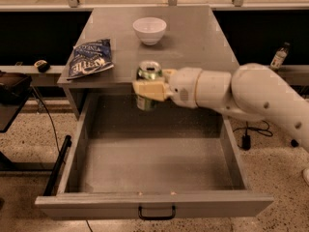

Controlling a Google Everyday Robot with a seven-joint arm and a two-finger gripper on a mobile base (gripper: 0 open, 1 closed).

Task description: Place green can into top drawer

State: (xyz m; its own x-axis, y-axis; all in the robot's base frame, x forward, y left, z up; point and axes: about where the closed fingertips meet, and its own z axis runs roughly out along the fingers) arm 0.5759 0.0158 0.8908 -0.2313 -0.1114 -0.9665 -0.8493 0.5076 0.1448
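The green can is held upright in my gripper, whose cream fingers are shut around its middle. It hangs in the air over the back of the open top drawer, just in front of the cabinet top's front edge. The drawer is pulled fully out, with a speckled grey inside and a small black handle on its front panel. My white arm reaches in from the right.
A white bowl stands on the grey cabinet top behind the can. A blue chip bag lies at the top's left front corner. A small bottle stands at the far right.
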